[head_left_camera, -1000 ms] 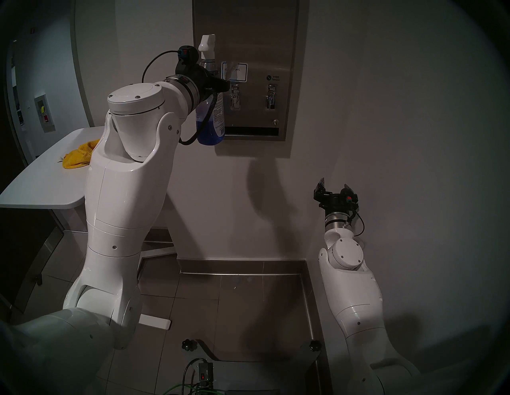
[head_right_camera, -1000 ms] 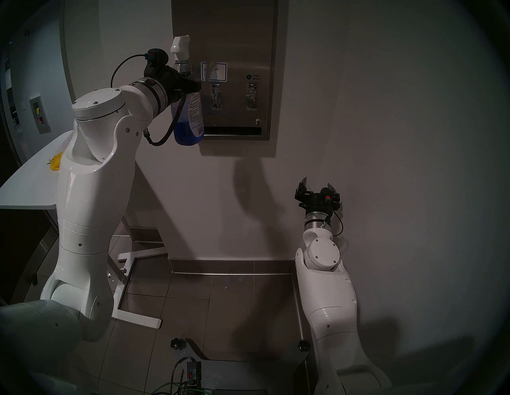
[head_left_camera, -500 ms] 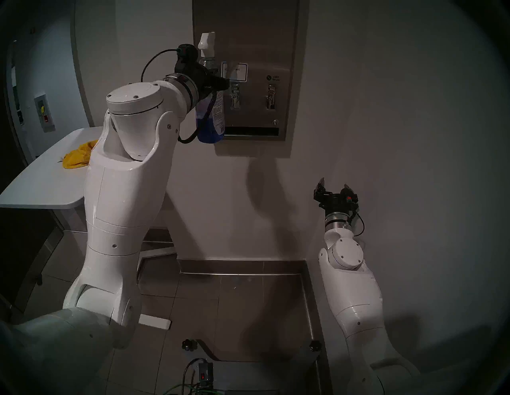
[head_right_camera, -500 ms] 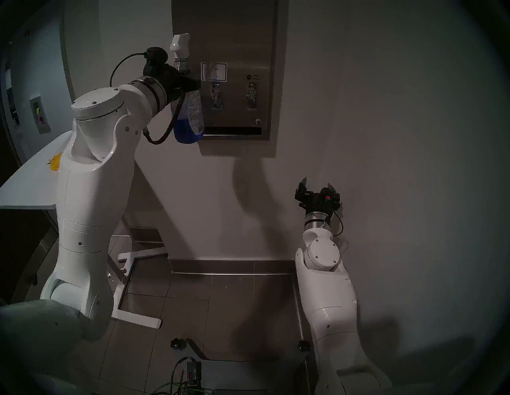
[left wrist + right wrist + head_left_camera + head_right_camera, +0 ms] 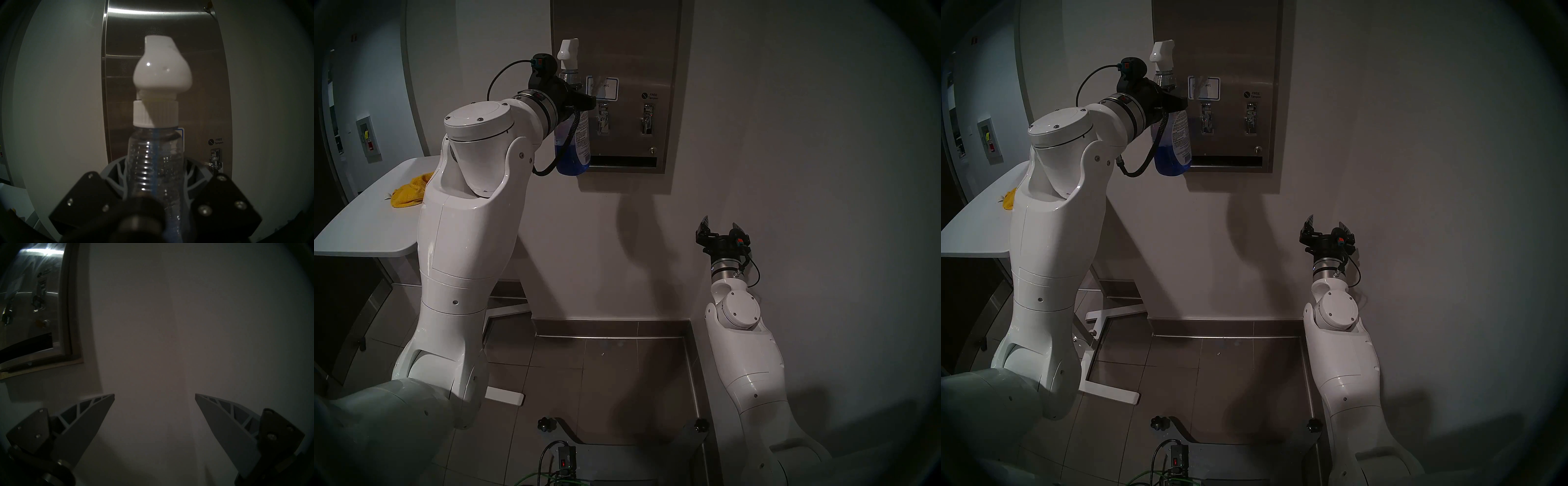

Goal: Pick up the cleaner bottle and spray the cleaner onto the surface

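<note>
We find the left end effector point(image 5: 582, 101) clamped on the cleaner bottle point(image 5: 573, 142), held upright just before the steel dispenser front point(image 5: 629, 61). The right end effector point(image 5: 721, 226), fully spread and empty, has edged up-left; triggering likely follows.

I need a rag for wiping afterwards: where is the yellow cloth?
In the left head view the yellow cloth lies on the white table at far left, partly hidden behind the left arm.
</note>
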Available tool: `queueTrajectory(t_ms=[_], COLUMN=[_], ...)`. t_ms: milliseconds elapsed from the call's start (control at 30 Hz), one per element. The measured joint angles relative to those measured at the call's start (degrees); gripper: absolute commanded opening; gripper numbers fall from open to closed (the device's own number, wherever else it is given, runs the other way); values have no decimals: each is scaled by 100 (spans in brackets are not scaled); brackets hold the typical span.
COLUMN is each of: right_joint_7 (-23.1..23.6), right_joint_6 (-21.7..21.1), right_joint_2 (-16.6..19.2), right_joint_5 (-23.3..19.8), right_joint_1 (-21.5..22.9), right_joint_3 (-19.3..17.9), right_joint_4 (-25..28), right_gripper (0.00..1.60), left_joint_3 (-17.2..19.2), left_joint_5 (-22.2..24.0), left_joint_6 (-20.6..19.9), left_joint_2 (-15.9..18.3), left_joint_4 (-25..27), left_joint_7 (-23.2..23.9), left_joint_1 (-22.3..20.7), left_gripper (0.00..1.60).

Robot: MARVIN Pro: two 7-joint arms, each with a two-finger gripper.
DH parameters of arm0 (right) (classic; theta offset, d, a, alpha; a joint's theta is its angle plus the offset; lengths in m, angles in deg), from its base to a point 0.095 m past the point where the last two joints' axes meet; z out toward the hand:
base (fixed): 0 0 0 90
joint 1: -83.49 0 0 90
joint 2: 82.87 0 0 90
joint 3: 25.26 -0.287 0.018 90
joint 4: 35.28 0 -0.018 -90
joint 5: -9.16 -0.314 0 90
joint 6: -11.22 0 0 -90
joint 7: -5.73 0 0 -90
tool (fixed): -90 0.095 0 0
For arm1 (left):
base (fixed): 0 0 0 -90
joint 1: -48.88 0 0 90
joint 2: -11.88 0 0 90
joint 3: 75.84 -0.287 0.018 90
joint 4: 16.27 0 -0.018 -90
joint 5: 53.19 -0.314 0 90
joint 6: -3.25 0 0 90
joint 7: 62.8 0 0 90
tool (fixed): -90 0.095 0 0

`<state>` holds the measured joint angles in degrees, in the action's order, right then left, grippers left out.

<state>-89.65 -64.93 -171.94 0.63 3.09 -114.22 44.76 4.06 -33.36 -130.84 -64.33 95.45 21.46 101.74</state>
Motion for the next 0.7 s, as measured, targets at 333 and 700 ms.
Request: queueTrajectory(t_ms=[333,700], right_joint_7=[341,616], right_joint_6=[-1,-9], right_joint_2=[109,234], right_joint_5=[34,62], right_joint_1=[375,747], right_joint_3=[205,302], right_joint_4=[0,-13], right_gripper=[160,160], left_joint_3=[20,41], left_joint_5=[-35,-74], left_joint_6=[-4,-4], left_joint_2=[-21,-44], left_joint_4=[0,-2], left_joint_7=[40,66], left_joint_1=[2,3], left_gripper=[0,0])
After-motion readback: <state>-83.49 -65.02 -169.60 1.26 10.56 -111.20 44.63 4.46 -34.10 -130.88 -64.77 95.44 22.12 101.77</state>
